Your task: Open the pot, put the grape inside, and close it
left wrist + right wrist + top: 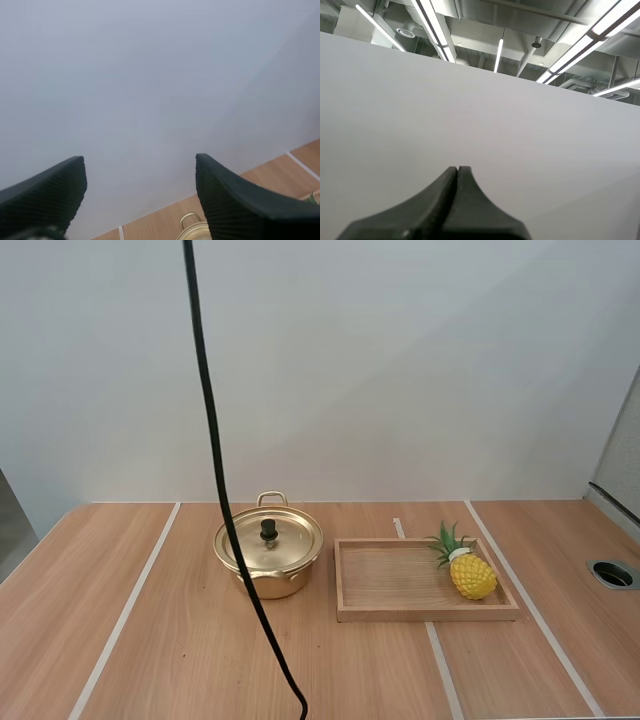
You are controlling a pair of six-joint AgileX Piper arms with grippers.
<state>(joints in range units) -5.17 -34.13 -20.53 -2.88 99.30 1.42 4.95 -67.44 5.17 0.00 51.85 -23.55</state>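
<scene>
left hand (pixel 139 167) gapes empty, right hand (pixel 457 171) closed on nothing; you risk the bulky pineapple (pixel 472 575) jamming in the pot (pixel 268 558).

Pot (pixel 290 546) glossy metal; tray (pixel 425 613) matt wood; table (pixel 180 640) smooth wood; left hand (pixel 140 172) ribbed, matt.

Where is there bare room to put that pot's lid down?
The tray is bare in its half away from the pineapple. So is the table left of the pot and in front of it. The gap between pot and tray is tight.
</scene>
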